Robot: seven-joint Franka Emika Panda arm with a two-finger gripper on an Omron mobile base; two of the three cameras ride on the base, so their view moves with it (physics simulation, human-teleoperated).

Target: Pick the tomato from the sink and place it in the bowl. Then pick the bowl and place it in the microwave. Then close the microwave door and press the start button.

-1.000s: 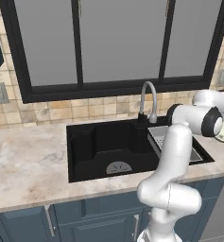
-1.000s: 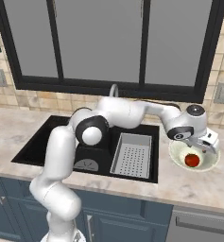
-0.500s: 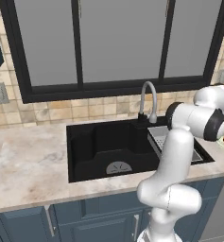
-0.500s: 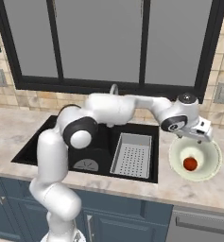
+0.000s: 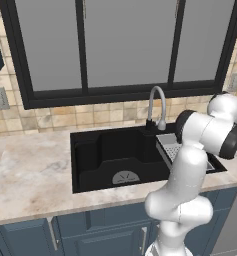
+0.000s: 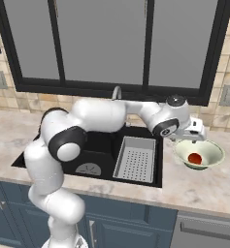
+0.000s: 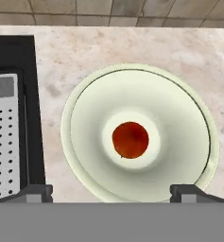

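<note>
So the tomato (image 7: 130,140) sits dead centre in the bowl (image 7: 179,118), resting on the bowl's flat bottom. The bowl is on the marble tabletop (image 7: 108,47), just right of the sink (image 5: 117,155) — close to the sink's rim but apart from it in the hand view.

The claw (image 7: 111,193) hangs above the bowl, looking straight down into it. Its two dark tips are spread wide: one over the sink edge to the bowl's left, the other over the bowl's right rim. Nothing between them, and they touch neither bowl nor tomato.

In the right base view you can see the bowl (image 6: 206,151) and tomato (image 6: 195,158) again, with the hand (image 6: 189,131) just above the bowl's left rim, on the side nearest the sink. The arm (image 6: 106,116) stretches across over the sink to get there.

Inside the sink's right half there's a grey perforated rack (image 6: 135,158) — its holes show at the left edge of the hand view too. The round drain (image 5: 125,177) is in the sink's left half, and the faucet (image 5: 157,107) stands behind the sink, against the tiled wall below the window (image 5: 125,45).
</note>
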